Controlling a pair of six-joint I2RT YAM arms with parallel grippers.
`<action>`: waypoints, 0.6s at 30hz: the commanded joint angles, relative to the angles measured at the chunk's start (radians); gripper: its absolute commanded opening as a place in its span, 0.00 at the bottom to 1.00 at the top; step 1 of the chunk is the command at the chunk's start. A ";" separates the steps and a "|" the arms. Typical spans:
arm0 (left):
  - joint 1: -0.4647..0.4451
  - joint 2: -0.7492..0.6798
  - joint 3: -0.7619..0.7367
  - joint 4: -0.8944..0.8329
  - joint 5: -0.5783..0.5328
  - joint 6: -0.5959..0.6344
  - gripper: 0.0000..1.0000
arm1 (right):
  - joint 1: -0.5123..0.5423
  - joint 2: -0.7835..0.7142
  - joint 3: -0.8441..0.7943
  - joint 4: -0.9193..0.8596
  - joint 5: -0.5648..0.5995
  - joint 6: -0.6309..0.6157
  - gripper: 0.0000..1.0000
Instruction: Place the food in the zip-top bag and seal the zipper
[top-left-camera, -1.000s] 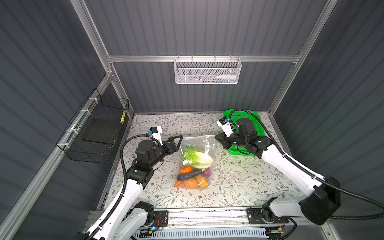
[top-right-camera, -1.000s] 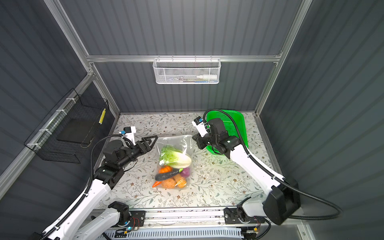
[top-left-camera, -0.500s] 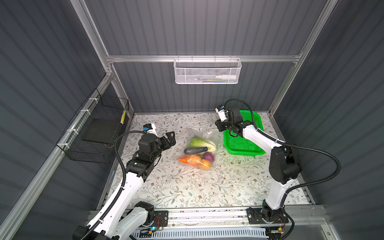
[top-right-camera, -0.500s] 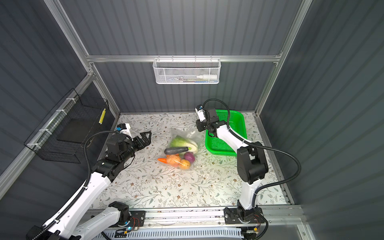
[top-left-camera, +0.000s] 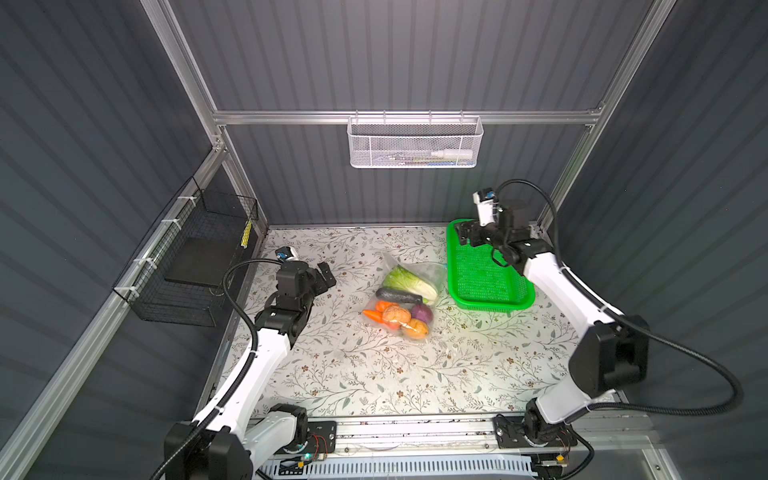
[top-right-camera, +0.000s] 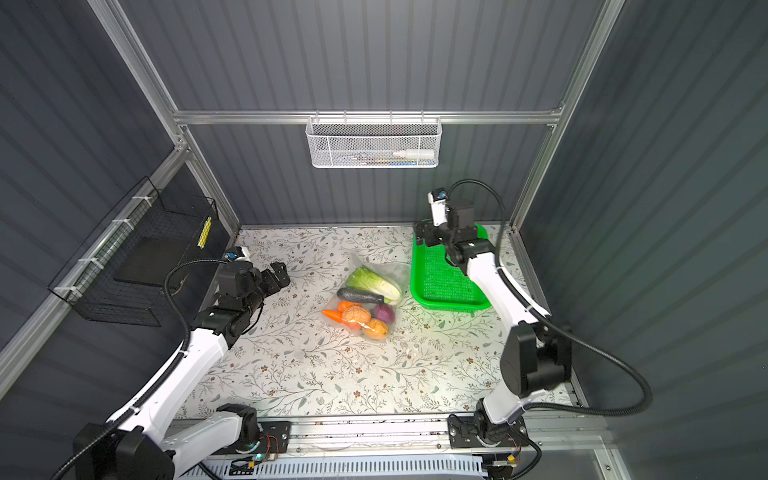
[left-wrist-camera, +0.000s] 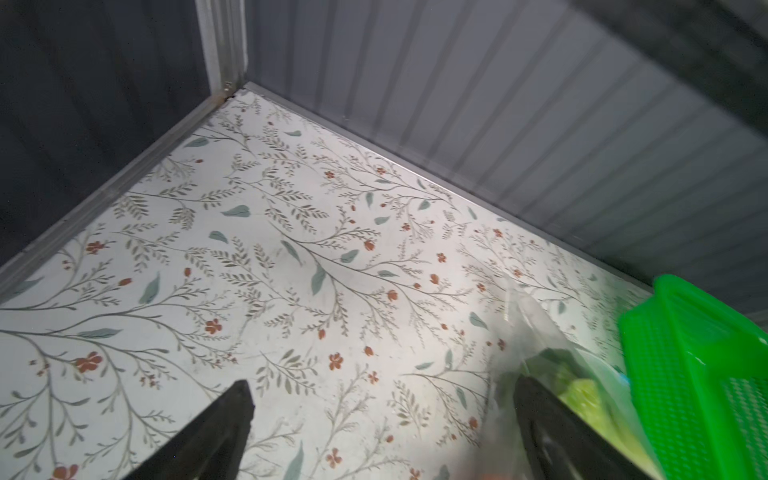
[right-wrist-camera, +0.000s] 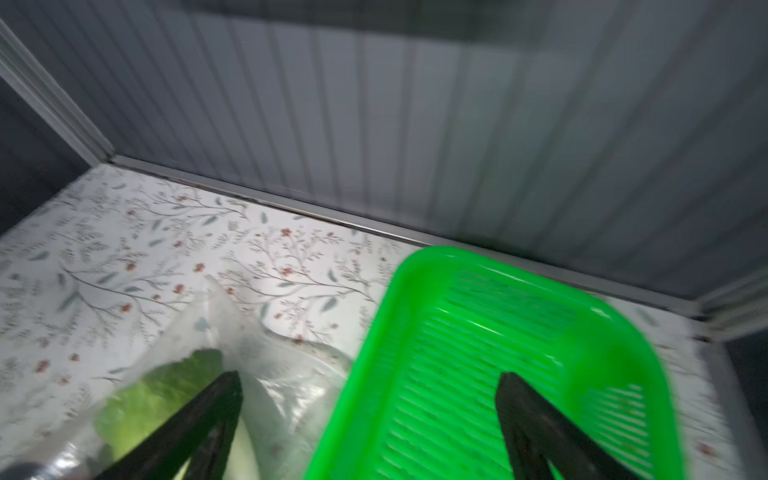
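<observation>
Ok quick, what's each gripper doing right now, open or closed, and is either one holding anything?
Left gripper: open, holding nothing.
Right gripper: open, holding nothing.

There is one clear crinkly plastic bag (top-left-camera: 435, 269). There is one pale-green leafy cabbage (top-left-camera: 409, 282), one long dark eggplant (top-left-camera: 397, 296), one pointy orange carrot (top-left-camera: 372, 316), one small round orange pumpkin (top-left-camera: 382, 306) and one purple onion (top-left-camera: 423, 311). There are two tan-orange bumpy lumps (top-left-camera: 394, 314) (top-left-camera: 415, 328). There is one bright green plastic basket with holes (top-left-camera: 490, 286), one white wire basket (top-left-camera: 413, 145) and one black wire basket (top-left-camera: 195, 266). There are two white robot arms (top-left-camera: 266, 353) (top-left-camera: 569, 291).
</observation>
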 joint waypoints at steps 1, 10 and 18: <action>0.065 0.057 -0.022 0.067 -0.067 0.049 1.00 | -0.078 -0.106 -0.151 0.008 0.062 0.030 0.99; 0.108 0.122 -0.131 0.174 -0.292 0.121 1.00 | -0.245 -0.466 -0.613 0.111 0.222 0.109 0.99; 0.107 0.210 -0.171 0.245 -0.328 0.109 0.99 | -0.431 -0.503 -0.842 0.351 0.153 0.239 0.99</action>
